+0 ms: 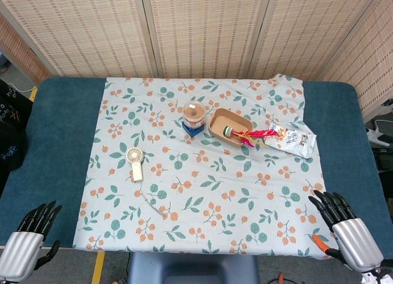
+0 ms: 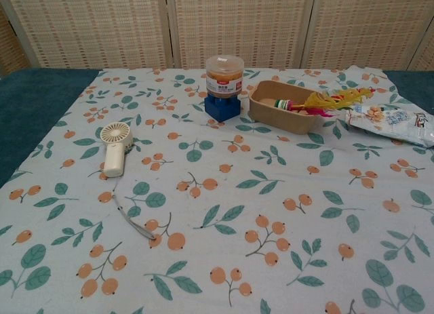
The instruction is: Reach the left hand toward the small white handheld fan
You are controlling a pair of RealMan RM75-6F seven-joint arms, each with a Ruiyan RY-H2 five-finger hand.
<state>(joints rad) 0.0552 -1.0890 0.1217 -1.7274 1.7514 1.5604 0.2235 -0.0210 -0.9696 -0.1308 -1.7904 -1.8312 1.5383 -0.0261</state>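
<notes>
Head view: the small white handheld fan point(image 1: 135, 162) is seen lying flat on the patterned cloth point(image 1: 202, 192) that covers the middle of the blue desk point(image 1: 58, 137), on the left half of the cloth, with its round head toward the far side and its handle toward the near edge. A thin grey strap point(image 1: 150, 204) is trailed from the handle toward the near side. The left hand point(image 1: 27, 241) is held at the near left corner of the desk, well apart from the fan, with its dark fingers point(image 1: 42, 214) stretched forward and slightly spread, nothing being held. The right hand point(image 1: 347, 229) is placed at the near right corner, its fingers likewise extended and released. Farther back, near the middle, a clear jar with a brown filling point(image 1: 193, 114) is set on a blue block point(image 1: 193, 129). Just to its right a brown paper tray point(image 1: 231, 125) is seen with a feathered shuttlecock point(image 1: 249, 135) lying in it, and a snack packet point(image 1: 295, 139) is laid beside the tray. Chest view: the fan point(image 2: 114, 147) is shown on the left of the cloth, with neither hand in the picture
</notes>
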